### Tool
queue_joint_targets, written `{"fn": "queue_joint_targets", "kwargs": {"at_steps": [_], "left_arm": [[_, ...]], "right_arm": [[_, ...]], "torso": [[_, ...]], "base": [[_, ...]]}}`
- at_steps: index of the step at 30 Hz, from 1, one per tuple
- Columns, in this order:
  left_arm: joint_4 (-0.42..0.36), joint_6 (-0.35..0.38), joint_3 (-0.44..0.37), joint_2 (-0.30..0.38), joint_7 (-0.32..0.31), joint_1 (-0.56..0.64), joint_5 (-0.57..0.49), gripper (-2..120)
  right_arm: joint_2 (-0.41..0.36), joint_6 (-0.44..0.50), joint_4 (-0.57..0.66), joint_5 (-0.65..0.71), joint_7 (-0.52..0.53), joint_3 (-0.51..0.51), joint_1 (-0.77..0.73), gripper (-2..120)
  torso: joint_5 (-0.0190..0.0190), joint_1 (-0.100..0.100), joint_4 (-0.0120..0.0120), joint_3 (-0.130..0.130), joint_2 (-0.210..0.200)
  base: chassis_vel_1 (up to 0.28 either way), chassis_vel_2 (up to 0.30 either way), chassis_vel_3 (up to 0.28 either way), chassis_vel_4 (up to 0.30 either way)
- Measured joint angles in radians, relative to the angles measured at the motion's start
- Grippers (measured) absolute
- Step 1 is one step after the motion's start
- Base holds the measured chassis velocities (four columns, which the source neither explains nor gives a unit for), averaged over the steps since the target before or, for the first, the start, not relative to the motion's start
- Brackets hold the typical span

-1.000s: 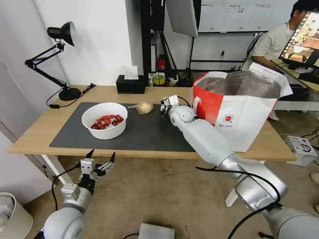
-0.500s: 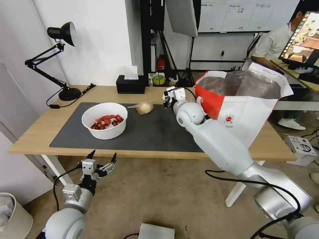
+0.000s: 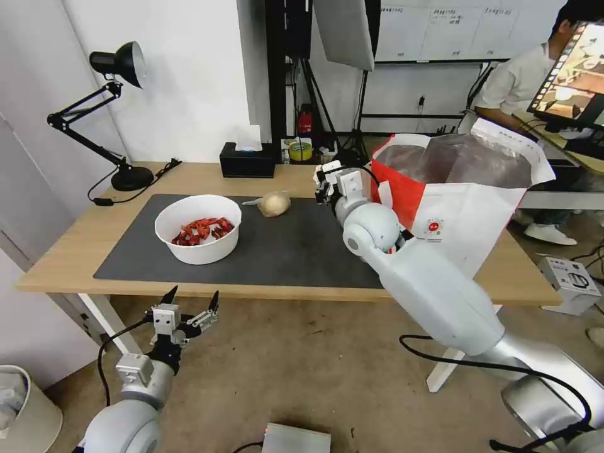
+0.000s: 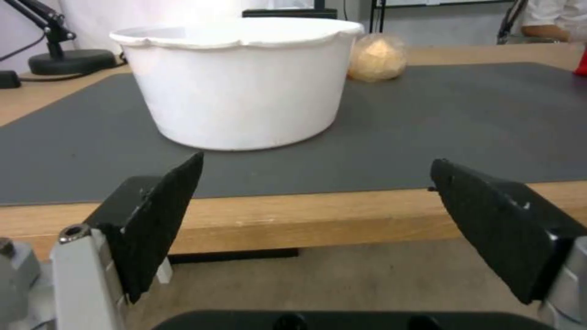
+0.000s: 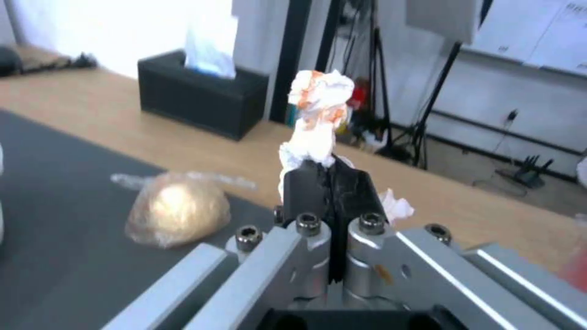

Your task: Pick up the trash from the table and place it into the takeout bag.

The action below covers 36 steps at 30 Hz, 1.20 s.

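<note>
our right gripper (image 5: 330, 176) pinches the tissue wad (image 5: 318, 114) above the table (image 3: 189, 173), beside the takeout bag (image 3: 459, 207) | our left gripper (image 3: 189, 302) hangs spread below the table's front edge

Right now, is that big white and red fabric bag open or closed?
Open. The white and red fabric bag stands upright on the table, its mouth spread wide, showing the silver foil lining.
</note>
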Motion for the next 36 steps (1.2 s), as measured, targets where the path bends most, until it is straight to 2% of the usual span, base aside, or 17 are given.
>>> {"fn": "queue_joint_targets", "kwargs": {"at_steps": [14,21,25,36], "left_arm": [[-0.007,-0.002,-0.008,-0.006,0.000,0.014,0.000,100],[-0.009,-0.002,-0.003,-0.006,-0.001,0.014,0.002,100],[-0.010,-0.002,0.003,-0.007,-0.003,0.013,0.006,100],[-0.015,-0.002,0.006,-0.014,-0.004,0.016,0.014,100]], "right_arm": [[-0.067,0.105,0.183,-0.057,0.036,0.110,-0.084,0],[-0.160,0.140,0.281,-0.069,0.034,0.224,-0.150,0],[-0.194,0.171,0.298,-0.096,0.030,0.276,-0.181,0],[-0.238,0.157,0.314,-0.098,0.029,0.347,-0.246,0]], "torso": [[0.0000,0.000,0.0000,0.000,0.000],[0.0000,0.000,-0.0002,0.000,0.000],[0.0001,0.000,-0.0001,0.000,0.000],[0.0002,0.000,0.0000,0.000,0.000]], "base": [[0.000,0.000,0.000,0.000],[0.000,0.000,0.000,0.000],[0.000,0.000,0.000,0.000],[0.000,0.000,0.000,0.000]]}}
